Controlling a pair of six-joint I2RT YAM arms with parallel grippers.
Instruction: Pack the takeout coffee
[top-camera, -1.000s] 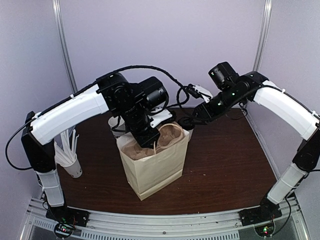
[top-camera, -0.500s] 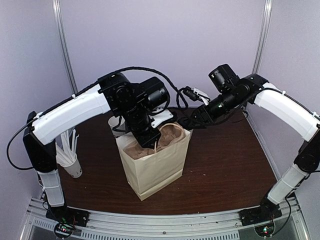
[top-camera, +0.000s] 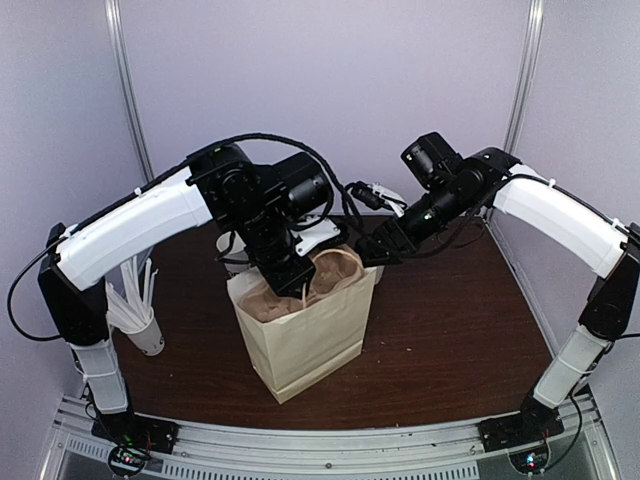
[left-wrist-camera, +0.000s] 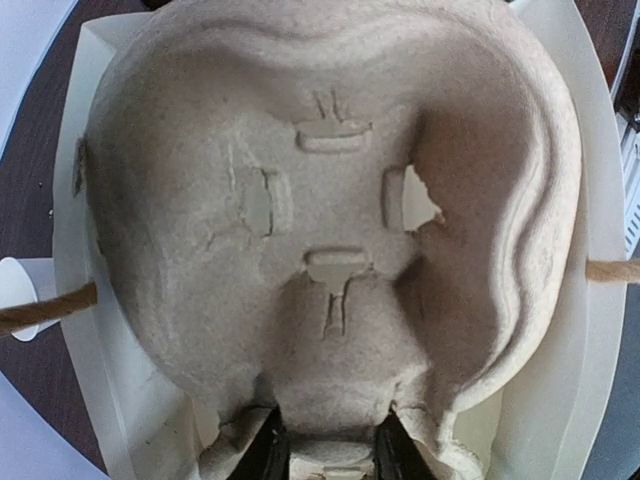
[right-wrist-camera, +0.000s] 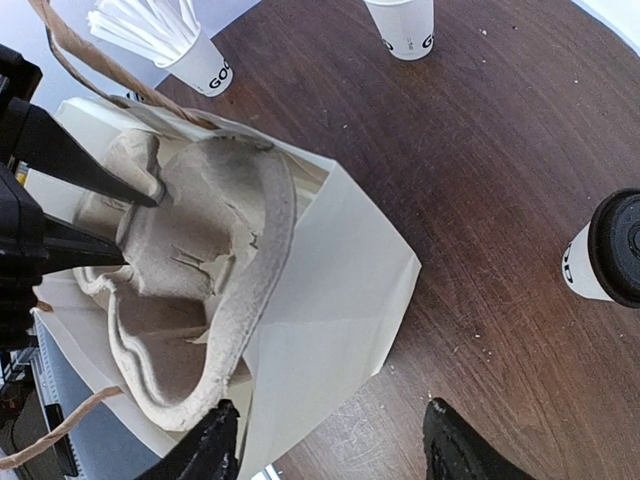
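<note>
My left gripper (left-wrist-camera: 330, 455) is pinching the near edge of the carrier (left-wrist-camera: 300, 200), black fingers (left-wrist-camera: 268, 450) pressed on either side of the pulp rim. The carrier is rough, fibrous tan moulded pulp with rounded cup wells and small slots and tabs pressed into the middle. It lies roughly flat in the mouth of the bag (top-camera: 305, 340), which is smooth cream paper, boxy and open-topped, with twisted brown rope handles (left-wrist-camera: 40, 308).

My right gripper (right-wrist-camera: 330, 450) hangs above the bag's far side, fingers spread wide with nothing between them.

The coffee cup (right-wrist-camera: 610, 250) is small white paper with dark print and a round black lid. It stands upright on the dark wood-grain table (top-camera: 450, 310), well apart from the bag and cut off by the right wrist view's edge. I can't find it in the top view.

A straw cup (right-wrist-camera: 190, 45) and a plain cup (right-wrist-camera: 402, 28) without a lid stand on the table beyond the bag. My left arm and the carrier crowd the bag's mouth.
</note>
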